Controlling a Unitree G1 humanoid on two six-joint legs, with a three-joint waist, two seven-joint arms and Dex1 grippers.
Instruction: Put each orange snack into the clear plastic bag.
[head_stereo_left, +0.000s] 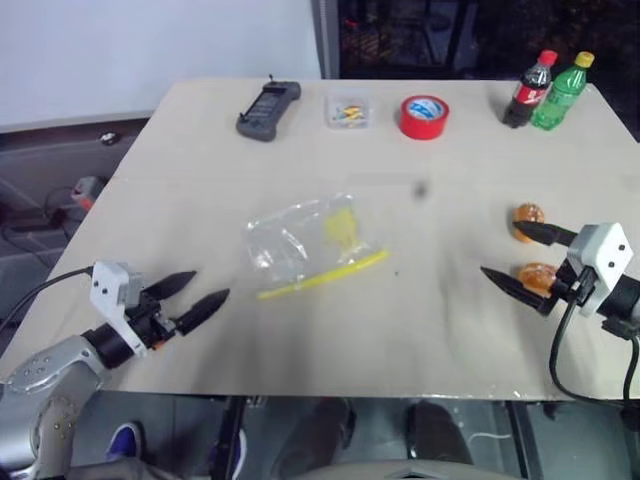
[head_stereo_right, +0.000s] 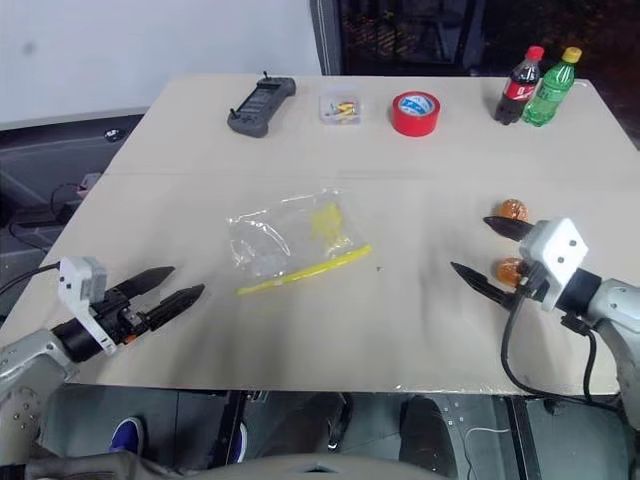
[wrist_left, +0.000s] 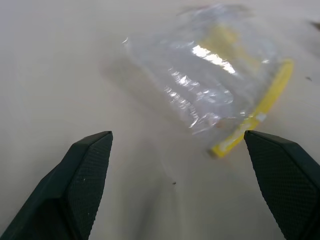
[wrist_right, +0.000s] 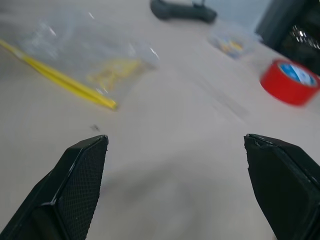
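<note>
Snacks (head_stereo_left: 528, 216) both lie loose beside the wide-open right gripper (head_stereo_left: 514, 258), so pickup is still to come, while the open left gripper (head_stereo_left: 196, 293) points at the bag (head_stereo_left: 305, 240)

Clear plastic bag (head_stereo_left: 303, 243) sits mid-tabletop (head_stereo_left: 200, 160). Both orange snacks (head_stereo_left: 528, 216) lie well to its right, one (head_stereo_left: 538, 275) nearer the front edge, probably beneath the right pincer (head_stereo_left: 512, 258) fingers.

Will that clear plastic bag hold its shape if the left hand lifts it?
Probably not: the clear plastic bag looks thin and crinkled, so it should sag. Its yellow seal strip seems stiffest. It likely slides when nudged.
</note>
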